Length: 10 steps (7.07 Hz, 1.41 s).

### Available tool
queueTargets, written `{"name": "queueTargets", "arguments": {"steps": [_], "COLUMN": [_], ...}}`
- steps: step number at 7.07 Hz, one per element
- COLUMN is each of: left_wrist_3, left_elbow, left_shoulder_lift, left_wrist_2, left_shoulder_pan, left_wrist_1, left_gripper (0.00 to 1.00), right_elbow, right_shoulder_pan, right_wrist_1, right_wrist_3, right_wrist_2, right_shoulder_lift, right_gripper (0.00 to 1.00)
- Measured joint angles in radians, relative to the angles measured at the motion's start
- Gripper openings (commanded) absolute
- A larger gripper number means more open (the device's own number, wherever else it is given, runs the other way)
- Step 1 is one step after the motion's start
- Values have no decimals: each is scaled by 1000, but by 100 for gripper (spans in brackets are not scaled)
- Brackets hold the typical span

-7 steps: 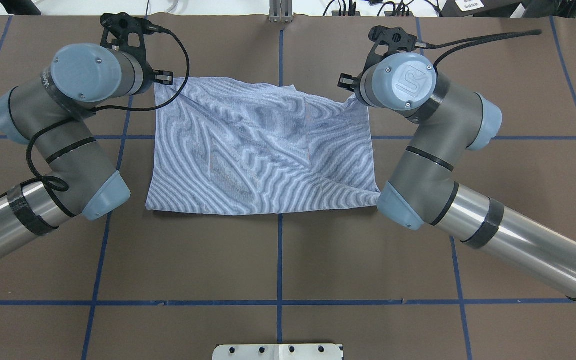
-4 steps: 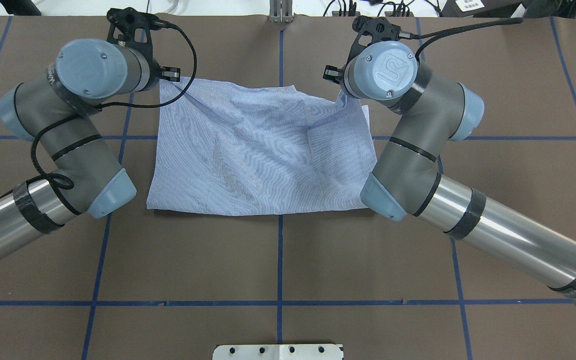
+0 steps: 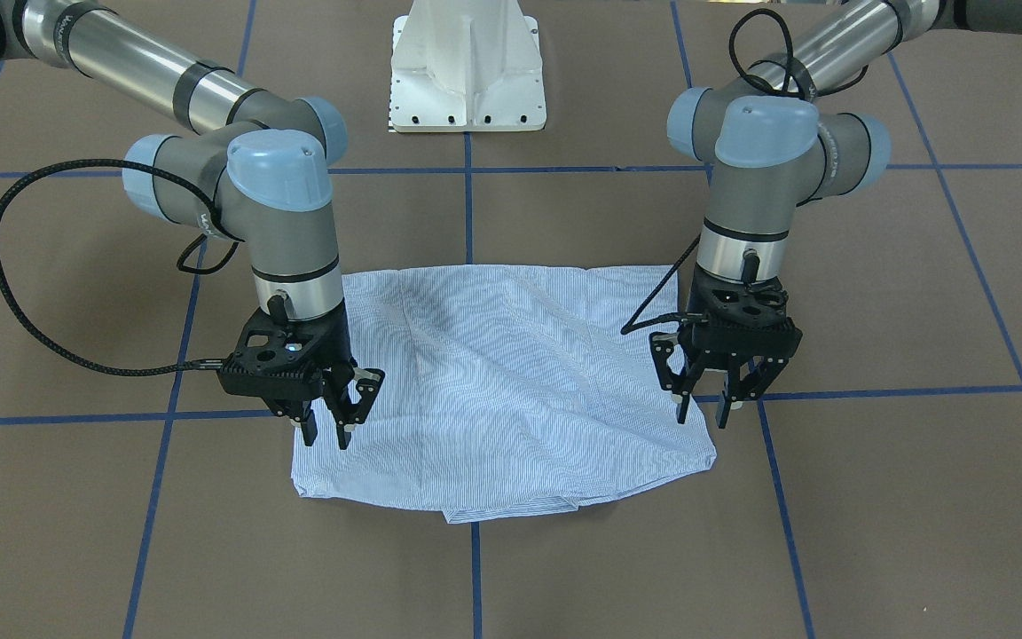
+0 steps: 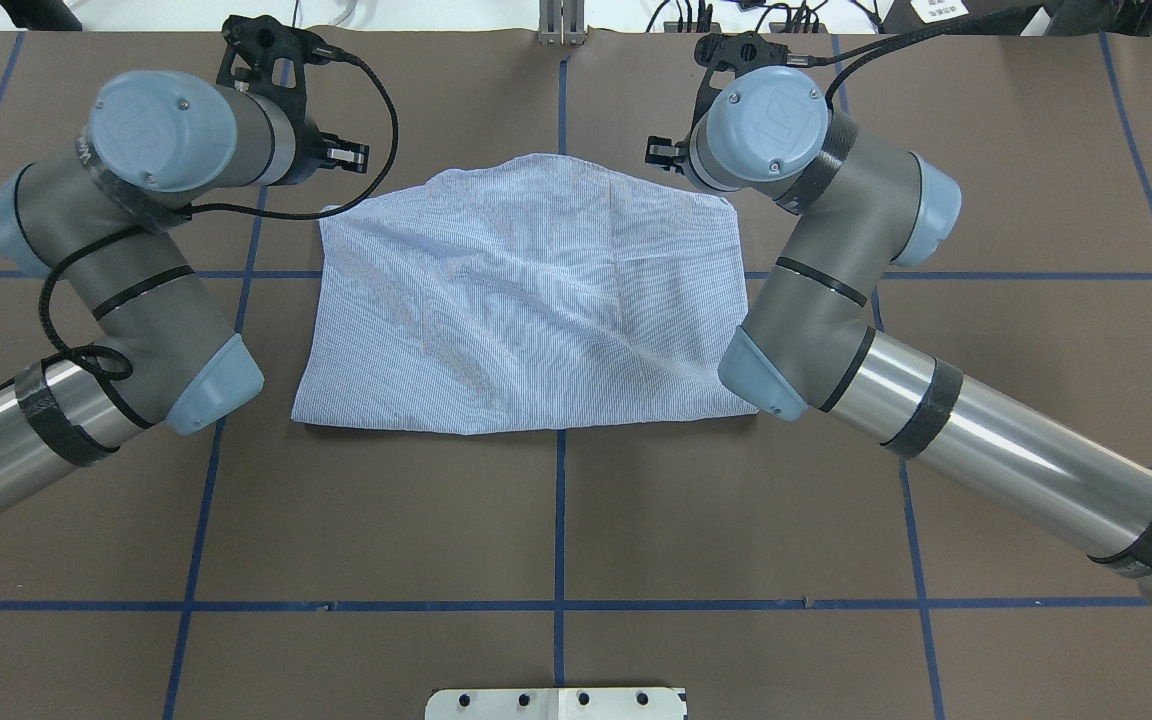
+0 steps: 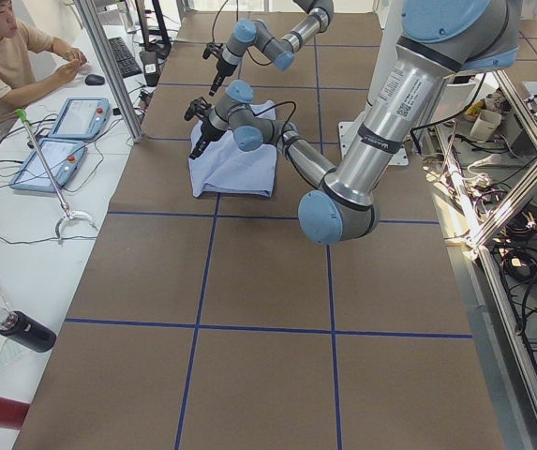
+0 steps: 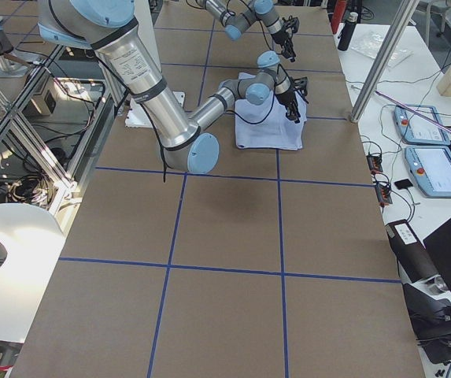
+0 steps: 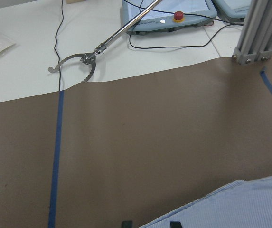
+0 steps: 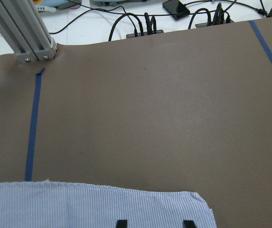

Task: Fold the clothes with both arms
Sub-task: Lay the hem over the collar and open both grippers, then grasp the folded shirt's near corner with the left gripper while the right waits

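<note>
The light blue-and-white striped shirt [image 4: 526,300] lies folded into a rough rectangle in the middle of the brown table [image 4: 556,520]. It also shows in the front view [image 3: 502,390]. My left gripper [image 3: 704,410] hangs open and empty just above the shirt's far left corner; overhead it sits beside that corner [image 4: 348,153]. My right gripper [image 3: 326,432] hangs open and empty above the far right corner [image 4: 658,150]. Each wrist view shows only the shirt's far edge [image 7: 230,209] [image 8: 93,204] below two spread fingertips.
The white pedestal base [image 3: 467,71] stands at the near table edge. Blue tape lines [image 4: 560,500] grid the table. Beyond the far edge are an aluminium post [image 8: 22,33], teach pendants [image 5: 62,131], a reacher tool [image 7: 79,64] and a seated operator [image 5: 6,56].
Both grippers have let go of the shirt's far corners, which they held raised before. The far edge has dropped onto the table and the grippers now stand clear above it.
</note>
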Motion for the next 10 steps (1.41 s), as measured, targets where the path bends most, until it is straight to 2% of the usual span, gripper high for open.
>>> {"name": "queueTargets", "arguments": {"steps": [2,3,4,5,6,8,10], "left_wrist_3": [2,-28,-98,-186,-243,-280,-279], "left_elbow": [-144,-219,-271,-292,-292,-261,-202], "left_shoulder_lift": [91,156,227,290,329,357,362], "left_wrist_2": [-117,-146,-145,-102,-52,-15,-9], "left_shoulder_pan": [4,21,64,140,206,254,261], "left_wrist_1": [-9,-12,-29,-62,-86,-101,-134], "left_gripper": [100,100,100,100,95,83,83], "right_elbow": [115,188,242,272,284,288,288], "right_shoulder_pan": [25,33,37,39,39,40,38], "right_wrist_1": [-8,-12,-16,-17,-17,-17,-17], "right_wrist_3": [-109,-128,-132,-130,-129,-128,-128], "right_wrist_2": [97,123,131,131,131,126,122], "right_shoulder_lift": [-82,-135,-177,-202,-212,-217,-219], "right_gripper": [100,100,100,100,100,100,100]}}
